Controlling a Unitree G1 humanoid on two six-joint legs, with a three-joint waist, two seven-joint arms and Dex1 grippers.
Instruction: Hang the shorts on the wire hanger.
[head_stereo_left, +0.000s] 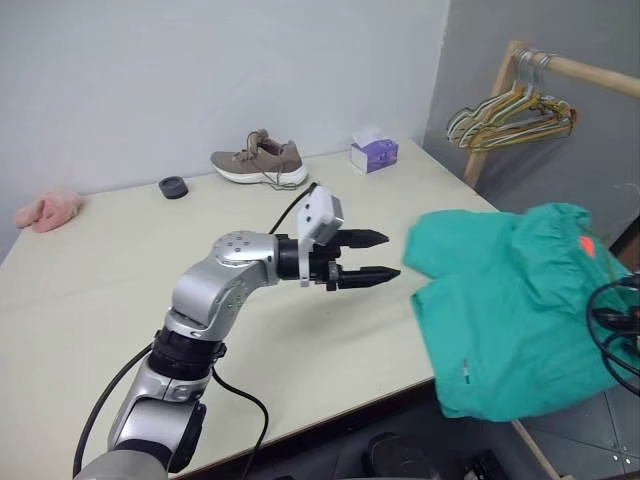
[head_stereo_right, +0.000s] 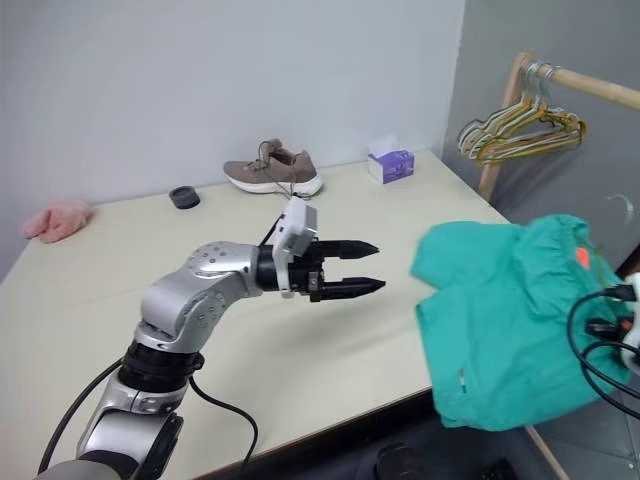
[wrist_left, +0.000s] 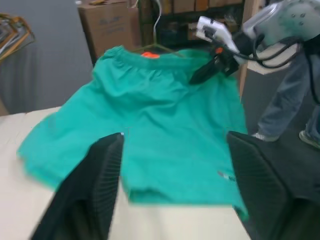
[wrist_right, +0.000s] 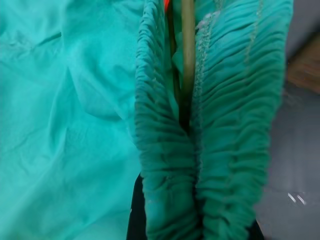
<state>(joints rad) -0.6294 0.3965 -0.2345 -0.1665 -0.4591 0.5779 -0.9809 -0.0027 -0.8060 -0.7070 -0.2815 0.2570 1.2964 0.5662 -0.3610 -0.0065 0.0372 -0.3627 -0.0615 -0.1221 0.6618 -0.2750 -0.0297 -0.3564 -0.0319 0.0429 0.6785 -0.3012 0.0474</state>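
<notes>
Right gripper (wrist_left: 212, 67) is clamped on the waistband of the shorts (head_stereo_left: 510, 310), holding them half off the table (head_stereo_left: 90, 300) edge with the wire hanger (wrist_right: 188, 55) inside, left gripper (head_stereo_left: 368, 258) spread empty beside them; next likely: carry to rail.

a lab-like room: table with a few things on it, wooden clothes rack (head_stereo_left: 585, 70), cardboard boxes (wrist_left: 107, 25).
</notes>
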